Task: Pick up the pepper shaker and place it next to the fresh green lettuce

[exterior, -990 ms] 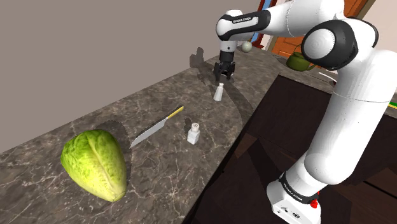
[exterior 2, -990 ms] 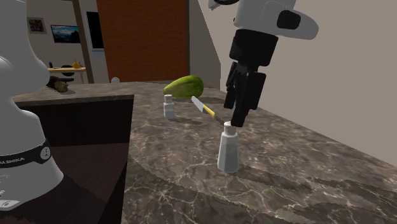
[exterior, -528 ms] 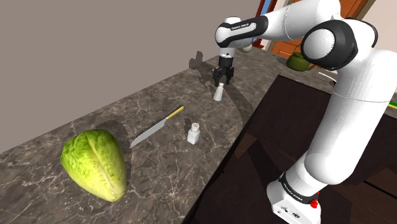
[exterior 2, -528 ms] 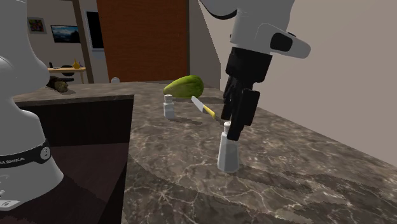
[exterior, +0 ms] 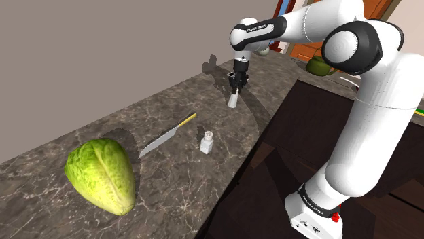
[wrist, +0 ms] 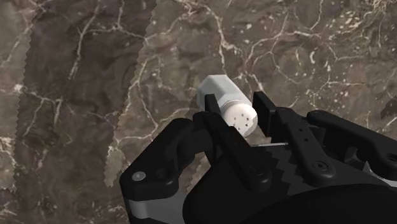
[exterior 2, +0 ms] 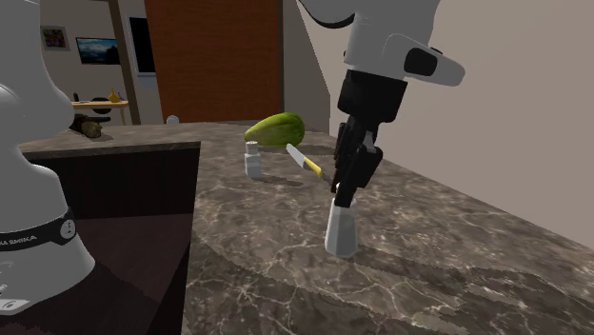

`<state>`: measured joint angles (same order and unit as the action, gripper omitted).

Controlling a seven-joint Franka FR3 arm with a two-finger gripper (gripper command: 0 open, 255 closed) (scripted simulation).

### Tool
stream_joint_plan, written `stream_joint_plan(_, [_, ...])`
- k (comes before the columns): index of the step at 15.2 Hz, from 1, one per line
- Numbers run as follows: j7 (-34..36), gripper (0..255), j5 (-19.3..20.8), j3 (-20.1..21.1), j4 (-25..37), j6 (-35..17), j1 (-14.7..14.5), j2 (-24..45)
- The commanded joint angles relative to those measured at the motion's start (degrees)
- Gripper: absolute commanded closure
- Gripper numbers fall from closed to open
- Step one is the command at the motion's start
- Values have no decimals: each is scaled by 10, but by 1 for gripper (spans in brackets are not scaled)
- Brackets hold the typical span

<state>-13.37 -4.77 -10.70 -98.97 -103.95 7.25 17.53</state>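
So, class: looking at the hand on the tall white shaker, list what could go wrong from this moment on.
1. The hand clasps the pepper shaker only near its narrow top, so it may slip or tilt on lifting.
2. The knife and the smaller shaker lie between it and the lettuce; a low carry could knock them.

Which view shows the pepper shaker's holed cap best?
Wrist view: the pepper shaker is close up, cap holes visible, clasped between the fingers. Second exterior view: its tapered body, top behind the gripper. Shoulder view: a small white shape.
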Motion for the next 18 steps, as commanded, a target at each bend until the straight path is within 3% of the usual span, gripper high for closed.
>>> stream_joint_plan(1, [0,255,0,0,-1,0,0,1])
stream_joint_plan(7, [0,255,0,0,-1,0,0,1])
stream_joint_plan(18, [5,255,5,-2,57,77,0,-19])
